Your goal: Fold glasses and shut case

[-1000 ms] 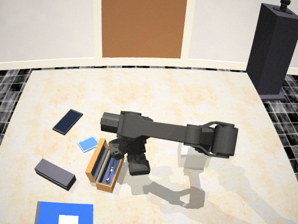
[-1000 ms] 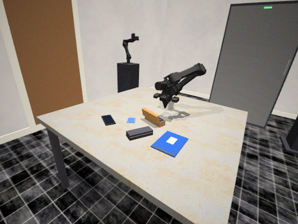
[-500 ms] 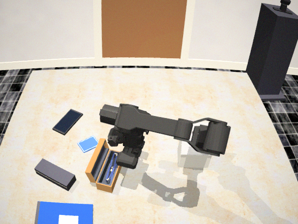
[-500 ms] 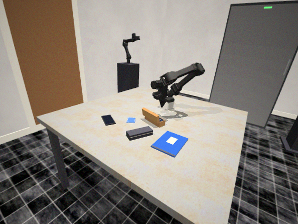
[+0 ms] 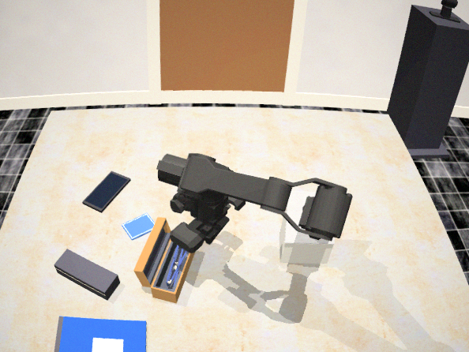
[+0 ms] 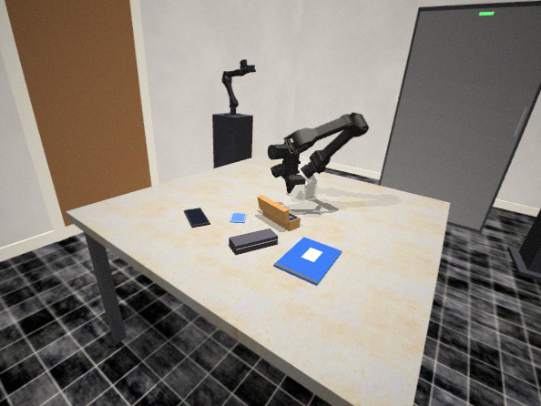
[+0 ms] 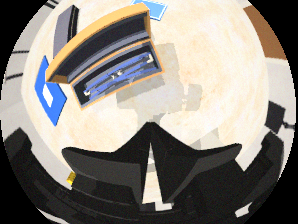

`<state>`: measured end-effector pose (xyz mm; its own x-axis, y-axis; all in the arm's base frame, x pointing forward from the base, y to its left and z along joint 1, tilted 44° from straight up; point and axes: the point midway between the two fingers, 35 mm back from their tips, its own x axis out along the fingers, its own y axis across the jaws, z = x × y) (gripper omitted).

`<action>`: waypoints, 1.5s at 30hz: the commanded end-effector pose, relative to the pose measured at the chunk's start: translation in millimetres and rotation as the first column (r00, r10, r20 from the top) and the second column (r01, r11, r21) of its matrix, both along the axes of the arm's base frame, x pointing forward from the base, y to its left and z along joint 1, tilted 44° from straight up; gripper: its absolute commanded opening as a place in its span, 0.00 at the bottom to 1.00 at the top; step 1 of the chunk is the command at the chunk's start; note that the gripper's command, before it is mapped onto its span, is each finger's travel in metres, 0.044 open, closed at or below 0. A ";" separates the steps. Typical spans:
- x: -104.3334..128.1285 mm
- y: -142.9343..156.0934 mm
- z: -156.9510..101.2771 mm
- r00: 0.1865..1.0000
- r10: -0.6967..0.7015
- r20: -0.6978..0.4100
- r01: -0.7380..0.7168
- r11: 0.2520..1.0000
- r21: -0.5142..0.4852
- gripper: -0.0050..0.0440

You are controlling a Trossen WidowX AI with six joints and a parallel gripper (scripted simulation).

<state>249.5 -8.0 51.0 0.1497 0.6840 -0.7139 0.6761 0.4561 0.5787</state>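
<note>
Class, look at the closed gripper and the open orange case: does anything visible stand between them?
Nothing visible does. The gripper, shut and holding nothing, hangs above the table beside the open case; only bare tabletop separates them.

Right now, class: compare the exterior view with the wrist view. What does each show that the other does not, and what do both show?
Only the exterior view shows the whole arm bent above the table, the grey door, a second arm on a pedestal and the table leg.

Only the wrist view shows the glasses lying inside the case, and the gripper from behind, fingers shut on nothing.

Both show the orange case open, the blue book and the table top.
</note>
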 end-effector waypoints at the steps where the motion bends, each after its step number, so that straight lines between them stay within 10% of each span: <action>1: 0.2 -2.1 -2.8 0.999 -0.030 -0.033 0.030 1.000 0.006 0.10; 10: 7.5 31.8 -38.2 0.999 -0.030 -0.033 0.030 1.000 0.006 0.10; 45: 20.2 21.8 -44.8 0.999 -0.030 -0.033 0.030 1.000 0.006 0.10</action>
<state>267.2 15.8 8.2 0.1501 0.6838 -0.7141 0.7066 0.4310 0.5612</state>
